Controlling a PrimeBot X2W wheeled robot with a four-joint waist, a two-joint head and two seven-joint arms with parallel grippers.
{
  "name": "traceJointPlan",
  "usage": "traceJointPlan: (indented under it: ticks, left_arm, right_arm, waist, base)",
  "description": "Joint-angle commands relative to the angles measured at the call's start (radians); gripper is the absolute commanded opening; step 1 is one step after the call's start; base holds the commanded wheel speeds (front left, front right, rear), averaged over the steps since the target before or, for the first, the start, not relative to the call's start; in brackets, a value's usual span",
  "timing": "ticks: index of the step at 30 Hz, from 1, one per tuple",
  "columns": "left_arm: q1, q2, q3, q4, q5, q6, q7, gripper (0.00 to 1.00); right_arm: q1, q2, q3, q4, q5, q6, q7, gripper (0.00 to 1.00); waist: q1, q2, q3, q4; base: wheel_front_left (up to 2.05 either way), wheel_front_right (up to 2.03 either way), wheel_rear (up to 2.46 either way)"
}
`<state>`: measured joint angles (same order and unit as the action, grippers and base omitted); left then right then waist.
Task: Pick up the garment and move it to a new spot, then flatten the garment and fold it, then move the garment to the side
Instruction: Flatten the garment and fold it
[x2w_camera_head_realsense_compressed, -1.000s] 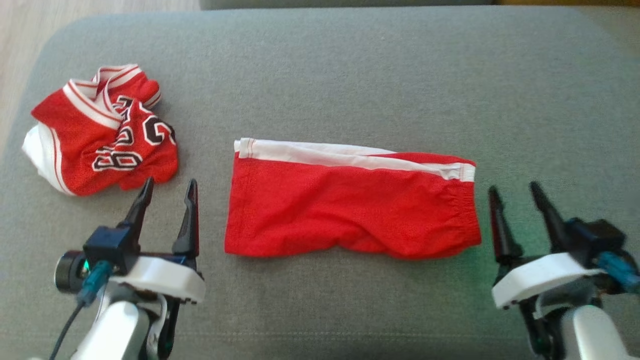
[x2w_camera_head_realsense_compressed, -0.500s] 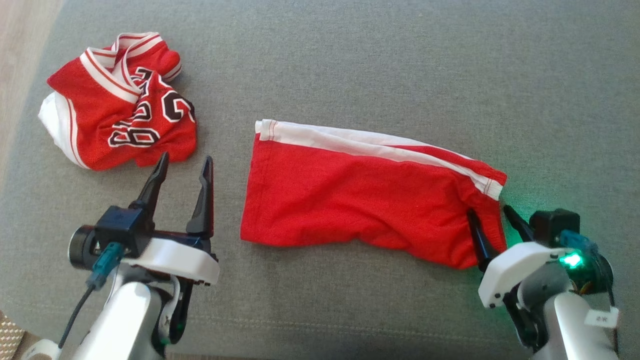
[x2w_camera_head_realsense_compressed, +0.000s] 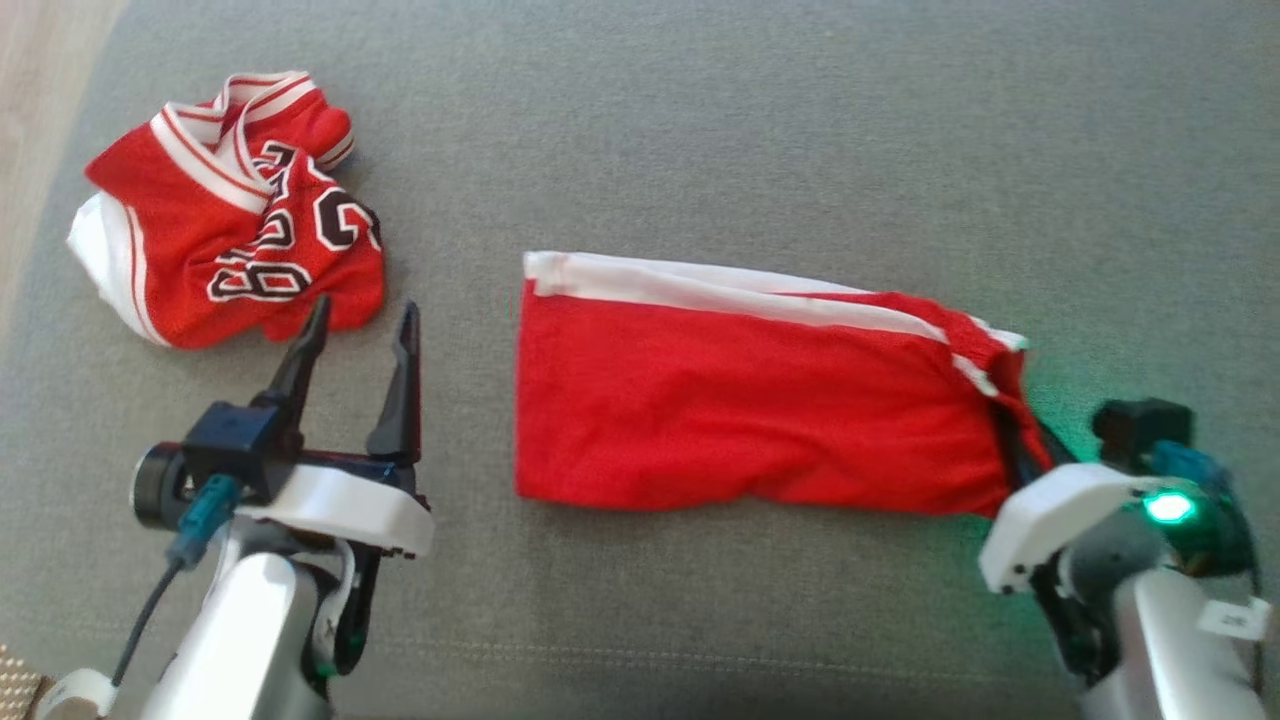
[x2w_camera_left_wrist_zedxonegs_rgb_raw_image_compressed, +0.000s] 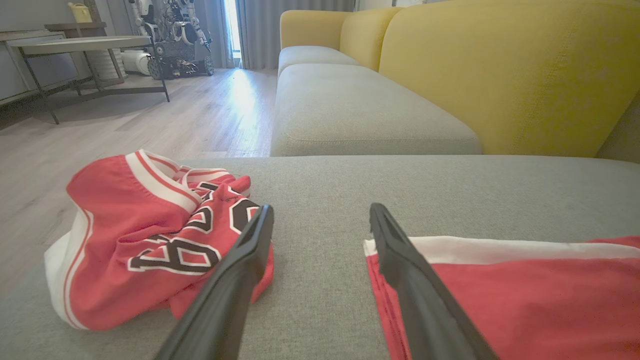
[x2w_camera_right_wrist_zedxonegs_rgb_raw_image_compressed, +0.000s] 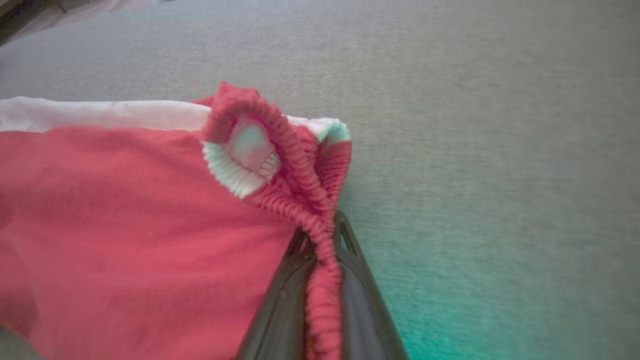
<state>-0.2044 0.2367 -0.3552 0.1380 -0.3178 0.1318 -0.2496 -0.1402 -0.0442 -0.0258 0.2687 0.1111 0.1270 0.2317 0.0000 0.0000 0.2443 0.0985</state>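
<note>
- Jersey (x2w_camera_head_realsense_compressed: 230, 250), crumpled, sits upper left; we judge it no part of this step;
- left gripper (x2w_camera_head_realsense_compressed: 364, 305), lower left, stands wide open and empty;
- garment (x2w_camera_head_realsense_compressed: 740, 400), mid-frame, lies flat and looks folded on the cushion (x2w_camera_head_realsense_compressed: 800, 120);
- right gripper (x2w_camera_head_realsense_compressed: 1020, 435), lower right, pinches its waistband end; we reckon more folding and the move aside remain.

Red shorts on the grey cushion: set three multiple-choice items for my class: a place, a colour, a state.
1. The crumpled jersey lies on which side of the red shorts? A right; B left; C on top.
2. The stripe along the shorts' far edge is: A white; B black; C yellow.
3. The right gripper is: A open; B holding the jersey; C shut on the shorts.
Answers: B, it lies beyond the left gripper; A, the band shows white; C, the fingers pinch the elastic edge.
</note>
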Motion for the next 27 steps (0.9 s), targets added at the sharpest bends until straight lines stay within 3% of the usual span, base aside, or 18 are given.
traceJointPlan:
  ticks: [1, 13, 17, 23, 27]
  left_arm:
    - [-0.026, 0.015, 0.050, -0.025, 0.012, -0.001, -0.012, 1.00]
    - [-0.016, 0.004, 0.071, -0.023, 0.035, -0.017, -0.012, 1.00]
    - [-0.011, 0.000, 0.072, -0.019, 0.040, -0.022, -0.012, 1.00]
    - [-0.009, -0.003, 0.073, -0.011, 0.046, -0.028, -0.012, 1.00]
    - [-0.017, -0.009, 0.065, -0.006, 0.050, -0.035, -0.012, 1.00]
  right_arm:
    - [0.011, -0.006, -0.003, -0.048, -0.011, 0.004, 0.003, 0.00]
    - [0.066, -0.006, -0.069, -0.210, -0.042, 0.004, 0.100, 0.00]
    - [0.068, -0.006, -0.020, -0.266, 0.058, 0.004, 0.149, 0.00]
    - [0.049, -0.006, 0.095, -0.361, 0.347, 0.004, 0.250, 0.00]
    - [0.022, -0.006, 0.167, -0.374, 0.476, 0.004, 0.282, 0.00]
  waist:
    - [0.0000, 0.0000, -0.006, -0.009]
    - [0.0000, 0.0000, -0.019, -0.042]
    - [0.0000, 0.0000, -0.028, -0.048]
    - [0.0000, 0.0000, -0.040, -0.053]
    - [0.0000, 0.0000, -0.041, -0.039]
  base:
    - [0.00, 0.00, 0.00]
    - [0.00, 0.00, 0.00]
    - [0.00, 0.00, 0.00]
    - [0.00, 0.00, 0.00]
    - [0.00, 0.00, 0.00]
